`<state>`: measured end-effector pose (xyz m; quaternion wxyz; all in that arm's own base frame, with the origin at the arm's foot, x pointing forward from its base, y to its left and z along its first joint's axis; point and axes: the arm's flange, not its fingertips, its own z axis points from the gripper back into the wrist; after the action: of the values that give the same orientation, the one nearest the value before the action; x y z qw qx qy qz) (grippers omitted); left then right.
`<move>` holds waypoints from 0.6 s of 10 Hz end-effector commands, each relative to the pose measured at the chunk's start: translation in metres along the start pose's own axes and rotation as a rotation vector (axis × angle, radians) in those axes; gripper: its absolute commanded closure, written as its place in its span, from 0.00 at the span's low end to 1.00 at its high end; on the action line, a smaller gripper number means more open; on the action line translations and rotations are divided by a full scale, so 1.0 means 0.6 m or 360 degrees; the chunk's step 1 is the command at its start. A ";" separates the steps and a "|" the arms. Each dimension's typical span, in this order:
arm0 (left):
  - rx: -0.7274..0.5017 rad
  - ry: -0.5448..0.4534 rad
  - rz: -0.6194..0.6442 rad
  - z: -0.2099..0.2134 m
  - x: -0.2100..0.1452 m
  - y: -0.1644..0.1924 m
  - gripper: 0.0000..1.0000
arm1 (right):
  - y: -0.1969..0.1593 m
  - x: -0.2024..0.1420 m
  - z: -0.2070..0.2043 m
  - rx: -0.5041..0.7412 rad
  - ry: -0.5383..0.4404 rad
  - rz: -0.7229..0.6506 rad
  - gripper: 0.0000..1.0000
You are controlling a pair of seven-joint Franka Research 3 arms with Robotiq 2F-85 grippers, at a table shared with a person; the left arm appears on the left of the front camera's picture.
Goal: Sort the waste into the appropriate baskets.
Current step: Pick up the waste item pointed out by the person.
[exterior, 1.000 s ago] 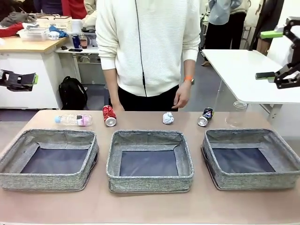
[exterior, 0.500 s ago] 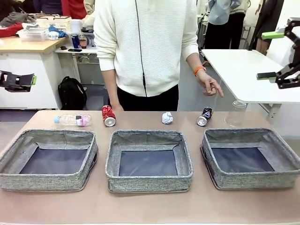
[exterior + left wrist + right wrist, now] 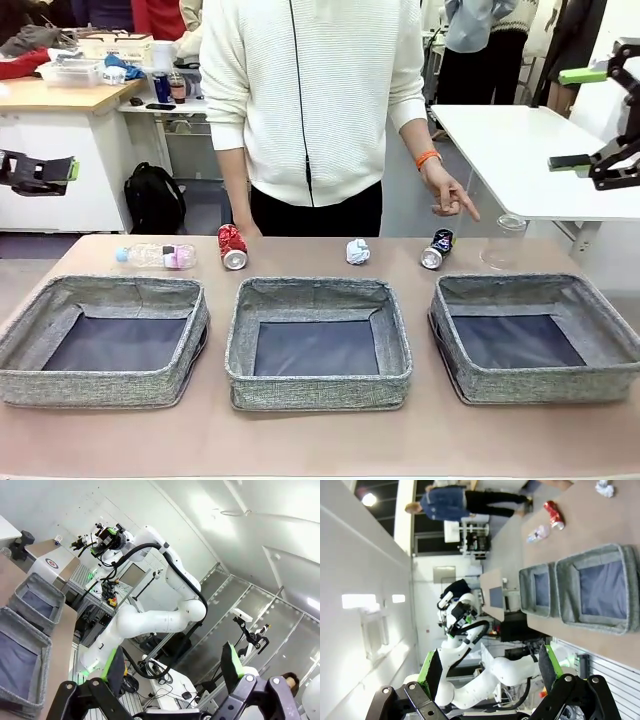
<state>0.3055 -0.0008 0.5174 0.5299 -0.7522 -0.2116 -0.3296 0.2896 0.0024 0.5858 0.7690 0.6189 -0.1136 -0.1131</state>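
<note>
So basically nothing's sorted yet. All three baskets, the left basket (image 3: 100, 385), middle basket (image 3: 318, 388) and right basket (image 3: 540, 388), show bare dark bottoms. All five bits of waste sit in a row on the tabletop (image 3: 300, 440), on the 12 o'clock side of the baskets. The clear bottle (image 3: 155, 256) lies on its side out at 10 o'clock, and the red can (image 3: 232, 246) is just at its 3 o'clock. The paper ball (image 3: 358, 251) is near 12, the dark can (image 3: 437, 248) around 1, and the clear cup (image 3: 503, 242) stands upright at 2 o'clock. The left end effector (image 3: 72, 170) hangs up off the tabletop at 9 o'clock. Its fingers are spread with nothing between them, which is clearest from its wrist cam. The right end effector (image 3: 572, 117) is up high at 2 o'clock, also wide open and empty. The person's hand (image 3: 447, 195) points down toward the dark can and cup end, touching nothing. My read: five picks and five drops left, the whole job really.
</note>
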 end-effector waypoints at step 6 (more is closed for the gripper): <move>-0.0019 0.0020 -0.0037 0.000 -0.007 0.000 0.00 | -0.022 0.062 0.006 -0.0491 -0.0106 0.0925 0.00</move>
<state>0.3056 -0.0008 0.5171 0.5300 -0.7523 -0.2114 -0.3294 0.2968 0.0018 0.5806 0.8180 0.5549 -0.1504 -0.0177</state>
